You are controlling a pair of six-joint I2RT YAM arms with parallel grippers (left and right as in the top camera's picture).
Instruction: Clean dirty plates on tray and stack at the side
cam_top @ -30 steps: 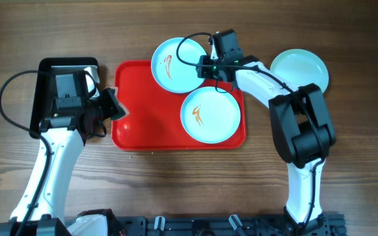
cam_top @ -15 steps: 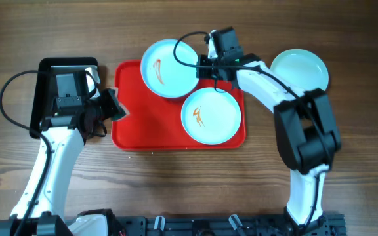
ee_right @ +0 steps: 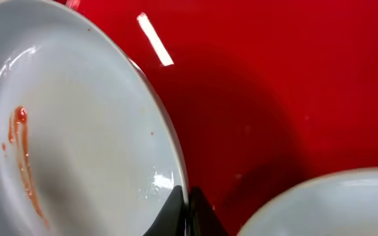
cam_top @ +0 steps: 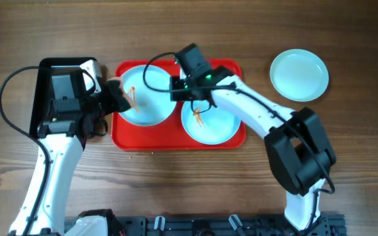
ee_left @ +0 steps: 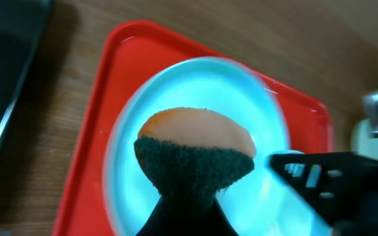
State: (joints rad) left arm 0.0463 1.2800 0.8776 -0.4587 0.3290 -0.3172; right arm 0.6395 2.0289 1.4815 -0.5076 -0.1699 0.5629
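Observation:
My right gripper [cam_top: 175,89] is shut on the right rim of a smeared plate [cam_top: 151,106] and holds it over the left part of the red tray [cam_top: 149,139]. The right wrist view shows the jaws [ee_right: 188,204] pinching that rim, with an orange-brown smear [ee_right: 20,152] on the plate. My left gripper [cam_top: 115,100] is shut on an orange and dark green sponge [ee_left: 195,152] at the plate's [ee_left: 241,85] left side. A second smeared plate [cam_top: 218,124] lies on the tray's right half. A third plate [cam_top: 299,74] with no smear lies on the table at the back right.
A black rectangular tray [cam_top: 67,63] stands to the left of the red tray, under my left arm. Cables loop from both arms above the table. Bare wooden table [cam_top: 176,190] lies in front of the red tray.
My right gripper has carried the smeared plate from the tray's back edge to the left and forward, up to the sponge. My left gripper has shifted only slightly.

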